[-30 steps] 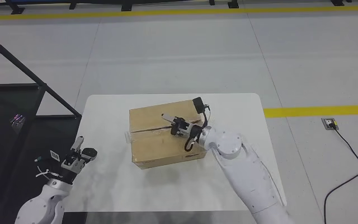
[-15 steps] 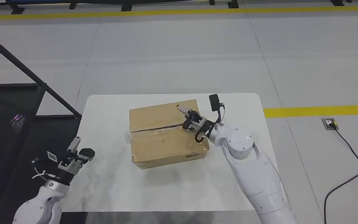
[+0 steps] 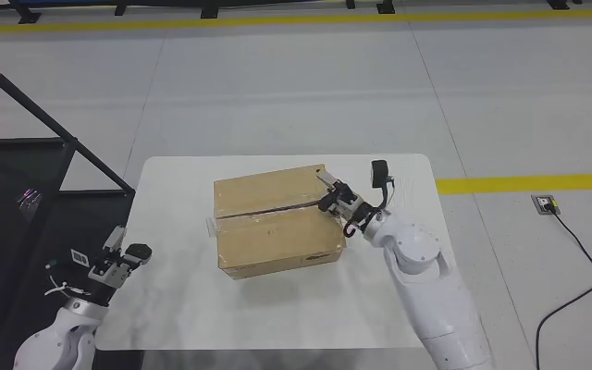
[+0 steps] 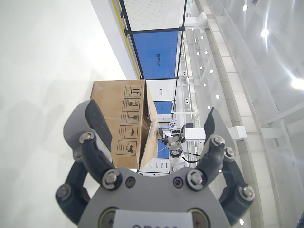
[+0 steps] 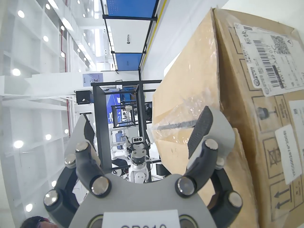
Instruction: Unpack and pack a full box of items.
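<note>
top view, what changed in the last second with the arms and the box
The right end effector moved along the top of the box from the middle to its right edge, open, gripping nothing. The left end effector drew back toward the near left edge of the table. The box stayed closed and in place.

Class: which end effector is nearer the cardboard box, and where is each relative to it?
Right. The right end effector is at the end of the cardboard box; the left end effector is well apart, at the table edge.
</note>
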`<act>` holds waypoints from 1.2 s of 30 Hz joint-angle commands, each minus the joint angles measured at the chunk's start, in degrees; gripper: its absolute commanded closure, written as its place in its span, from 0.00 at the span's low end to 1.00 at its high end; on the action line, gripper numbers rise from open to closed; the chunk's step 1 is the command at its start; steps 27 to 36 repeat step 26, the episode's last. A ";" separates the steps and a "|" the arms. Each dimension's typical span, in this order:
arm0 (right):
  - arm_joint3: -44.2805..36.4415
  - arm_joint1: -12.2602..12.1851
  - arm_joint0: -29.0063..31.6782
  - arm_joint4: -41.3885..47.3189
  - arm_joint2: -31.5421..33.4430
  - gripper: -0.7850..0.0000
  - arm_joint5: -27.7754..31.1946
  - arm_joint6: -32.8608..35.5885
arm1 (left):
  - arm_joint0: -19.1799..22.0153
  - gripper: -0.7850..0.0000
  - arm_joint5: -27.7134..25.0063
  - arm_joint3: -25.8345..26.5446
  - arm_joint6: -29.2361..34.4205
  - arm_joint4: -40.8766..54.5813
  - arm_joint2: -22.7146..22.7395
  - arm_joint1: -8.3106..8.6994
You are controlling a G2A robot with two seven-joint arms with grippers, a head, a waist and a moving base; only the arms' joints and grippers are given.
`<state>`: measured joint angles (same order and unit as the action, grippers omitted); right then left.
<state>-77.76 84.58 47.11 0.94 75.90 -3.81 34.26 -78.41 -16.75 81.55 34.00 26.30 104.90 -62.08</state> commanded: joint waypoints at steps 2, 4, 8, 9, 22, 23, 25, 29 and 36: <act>-5.06 -0.59 3.50 1.34 2.17 0.00 5.34 1.16 | -0.13 0.00 -0.56 0.02 0.81 0.29 0.48 0.09; -7.88 -0.86 6.00 3.05 3.75 0.00 10.34 0.57 | -0.30 0.00 -1.15 0.25 1.38 0.80 1.06 0.16; -10.31 -1.05 8.56 3.93 4.79 0.00 16.28 -1.39 | -1.54 0.00 -1.86 1.64 3.25 1.81 2.67 0.37; -10.31 -1.05 8.56 3.93 4.79 0.00 16.28 -1.39 | -1.82 0.00 -2.20 1.99 3.67 1.68 2.96 0.42; -10.30 -1.05 8.56 3.93 4.79 0.00 16.26 -1.39 | -1.82 0.00 -2.20 1.98 3.67 1.68 2.96 0.42; -10.30 -1.05 8.56 3.93 4.79 0.00 16.26 -1.39 | -1.82 0.00 -2.20 1.98 3.67 1.68 2.96 0.42; -10.30 -1.05 8.56 3.93 4.79 0.00 16.26 -1.39 | -1.82 0.00 -2.20 1.98 3.67 1.68 2.96 0.42; -10.30 -1.05 8.56 3.93 4.79 0.00 16.26 -1.39 | -1.82 0.00 -2.20 1.98 3.67 1.68 2.96 0.42; -10.30 -1.05 8.56 3.93 4.79 0.00 16.26 -1.39 | -1.82 0.00 -2.20 1.98 3.67 1.68 2.96 0.42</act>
